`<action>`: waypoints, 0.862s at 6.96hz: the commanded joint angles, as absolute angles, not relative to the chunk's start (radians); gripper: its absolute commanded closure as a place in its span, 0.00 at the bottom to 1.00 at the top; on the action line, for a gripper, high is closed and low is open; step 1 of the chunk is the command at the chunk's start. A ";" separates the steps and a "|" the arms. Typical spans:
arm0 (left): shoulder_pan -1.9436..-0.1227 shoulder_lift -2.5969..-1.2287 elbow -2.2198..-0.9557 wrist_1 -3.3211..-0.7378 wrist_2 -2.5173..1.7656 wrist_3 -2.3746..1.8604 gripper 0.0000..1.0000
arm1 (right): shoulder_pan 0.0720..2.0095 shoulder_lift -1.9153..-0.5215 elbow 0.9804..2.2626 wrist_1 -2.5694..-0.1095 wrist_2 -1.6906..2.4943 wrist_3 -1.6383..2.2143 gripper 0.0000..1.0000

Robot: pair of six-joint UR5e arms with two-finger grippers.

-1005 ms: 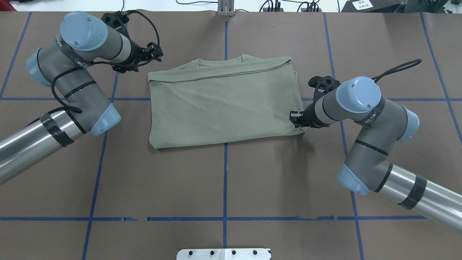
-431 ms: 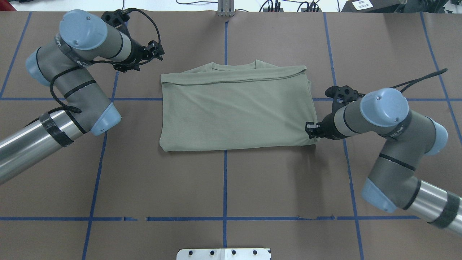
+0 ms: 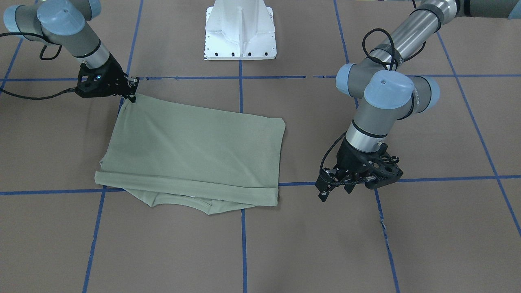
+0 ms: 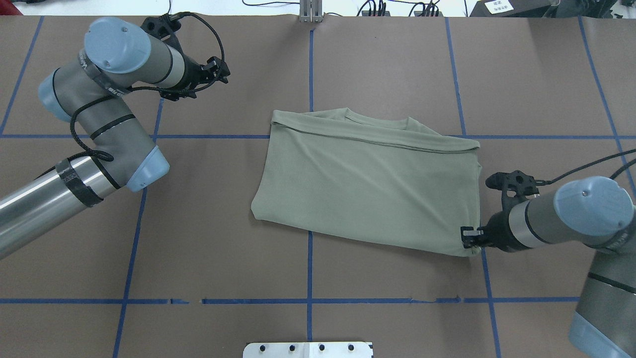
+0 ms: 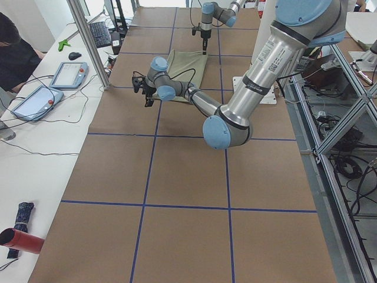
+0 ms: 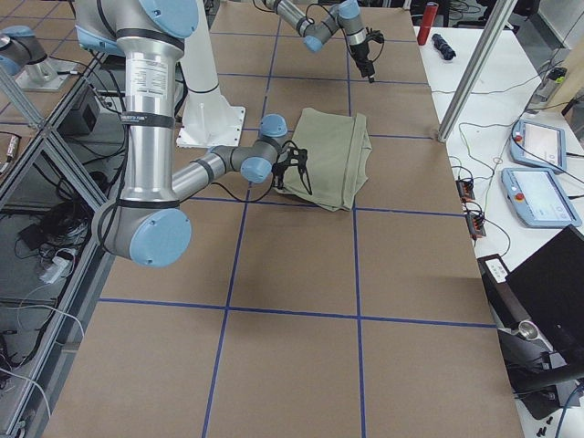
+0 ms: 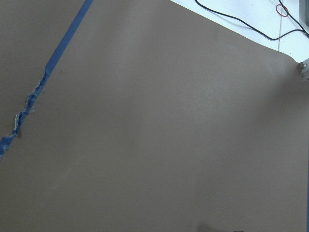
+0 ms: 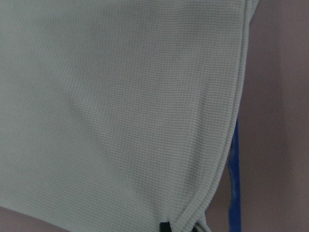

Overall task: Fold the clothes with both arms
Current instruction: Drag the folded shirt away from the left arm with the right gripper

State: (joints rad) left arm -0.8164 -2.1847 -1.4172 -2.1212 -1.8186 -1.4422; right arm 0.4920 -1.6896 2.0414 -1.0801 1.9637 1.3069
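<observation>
You've pale sage-green knit shirt [image 4: 367, 184] folded to rectangle; right gripper [image 4: 468, 237] pinches its 5 o'clock corner; left gripper [image 4: 223, 72] empty (spread untellable); likely final fold left.

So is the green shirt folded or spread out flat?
Folded. The shirt lies as a tidy rectangle with no sleeves sticking out. A doubled-over band crosses its neck end, and the neckline peeks out underneath.

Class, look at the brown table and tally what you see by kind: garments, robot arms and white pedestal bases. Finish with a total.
Garments: 1, the sage-green shirt
Robot arms: 2, the left arm and the right arm
White pedestal bases: 1, the white base
Total: 4
</observation>
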 commanded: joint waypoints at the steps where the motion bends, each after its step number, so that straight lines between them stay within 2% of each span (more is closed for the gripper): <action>1: -0.789 -2.178 -1.439 -2.120 -1.783 -1.447 0.11 | 0.360 -1.810 2.117 -1.078 2.028 1.315 1.00; 3: -0.779 -2.178 -1.453 -2.120 -1.772 -1.447 0.11 | 0.257 -1.839 2.118 -1.077 2.062 1.318 1.00; 4: -0.779 -2.178 -1.453 -2.120 -1.772 -1.447 0.11 | 0.255 -1.841 2.125 -1.071 2.078 1.318 0.01; 6: -0.769 -2.178 -1.454 -2.120 -1.776 -1.447 0.10 | 0.267 -1.845 2.164 -1.071 2.079 1.318 0.00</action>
State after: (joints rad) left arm -0.7747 -2.1783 -1.4527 -2.1200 -1.7730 -1.4465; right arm 0.2607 -1.8410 2.1416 -1.0721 2.0760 1.3176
